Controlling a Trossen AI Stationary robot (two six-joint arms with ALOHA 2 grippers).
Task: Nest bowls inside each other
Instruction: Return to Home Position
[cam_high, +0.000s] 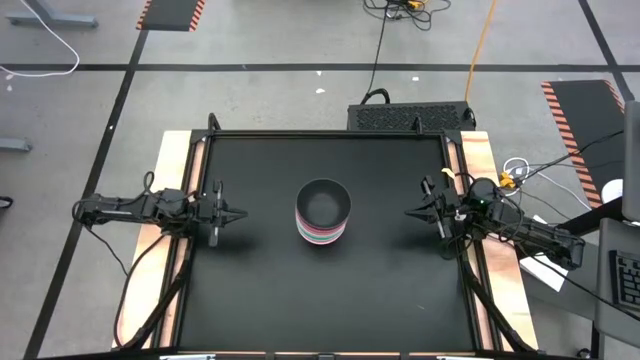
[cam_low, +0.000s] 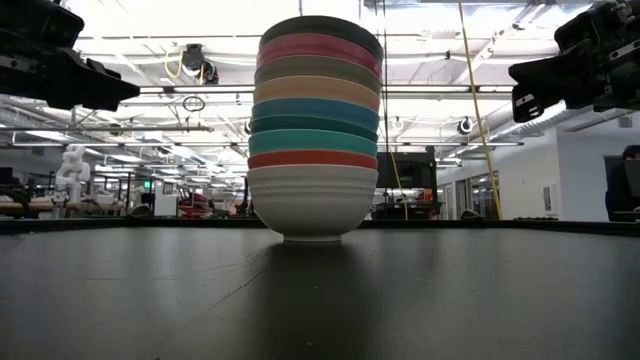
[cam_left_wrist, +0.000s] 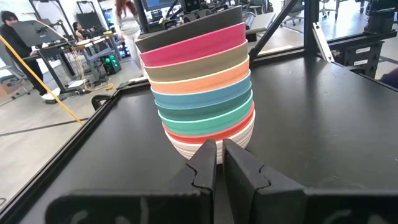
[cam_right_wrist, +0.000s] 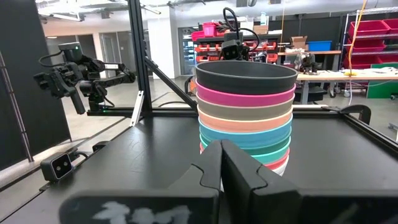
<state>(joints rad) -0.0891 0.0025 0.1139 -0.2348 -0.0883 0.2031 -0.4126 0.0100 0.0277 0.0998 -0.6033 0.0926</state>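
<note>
Fig. One stack of nine nested bowls (cam_high: 322, 213) at the centre of a black table (cam_high: 260, 300), with an open workshop room behind.
Black bowl (cam_low: 320, 24) uppermost, white bowl (cam_low: 312, 205) lowest, resting on the table. Two grippers, left gripper (cam_high: 241, 213) and right gripper (cam_high: 409, 212), flank the stack, well apart from it, fingers pressed together and empty.

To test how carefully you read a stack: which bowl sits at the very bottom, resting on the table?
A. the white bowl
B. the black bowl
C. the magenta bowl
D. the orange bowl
A: in the low view the white bowl rests directly on the table, with every other bowl nested above it and the black bowl on top.
</note>
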